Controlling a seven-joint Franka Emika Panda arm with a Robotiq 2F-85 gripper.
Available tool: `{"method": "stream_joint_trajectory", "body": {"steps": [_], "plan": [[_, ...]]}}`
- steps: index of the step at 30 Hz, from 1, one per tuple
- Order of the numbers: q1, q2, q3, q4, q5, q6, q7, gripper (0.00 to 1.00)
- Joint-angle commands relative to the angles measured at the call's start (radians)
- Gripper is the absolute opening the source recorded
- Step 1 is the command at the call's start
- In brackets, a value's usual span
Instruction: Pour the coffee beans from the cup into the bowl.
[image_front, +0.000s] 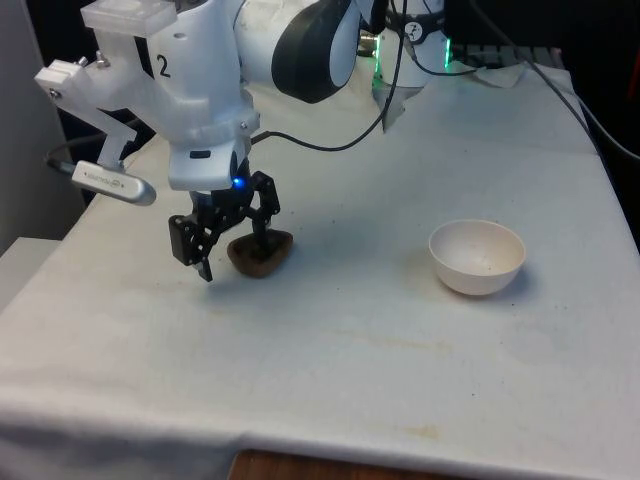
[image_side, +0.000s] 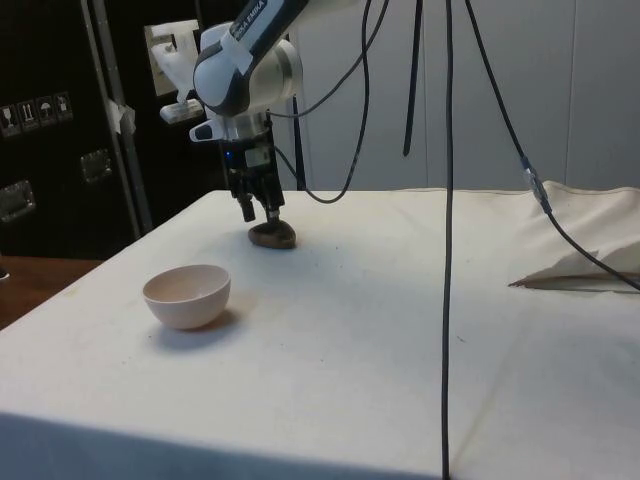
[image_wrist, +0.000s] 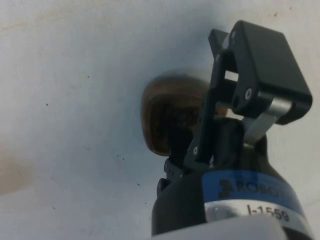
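Observation:
A small brown wooden cup stands on the white cloth towards the front view's left, with dark coffee beans inside it. My gripper is down at the cup and open. One finger reaches into the cup's mouth, while the other hangs outside it on the front view's left, apart from the wall. From the side, the gripper sits just above the cup. The white bowl rests well off to the front view's right and holds no beans; the side view has this bowl nearer that camera.
A crumpled white cloth lies at the table's edge in the side view. Black cables hang down over the table there. Bare tablecloth lies between cup and bowl.

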Motion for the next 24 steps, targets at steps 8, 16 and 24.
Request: {"method": "stream_joint_trajectory", "body": {"steps": [8, 16, 24], "plan": [[0.0, 0.0, 0.0, 0.0, 0.001, -0.001, -0.001, 1.0], [0.0, 0.0, 0.0, 0.0, 0.001, -0.001, 0.0, 0.63], [0.0, 0.0, 0.0, 0.0, 0.001, -0.001, 0.0, 0.19]]}}
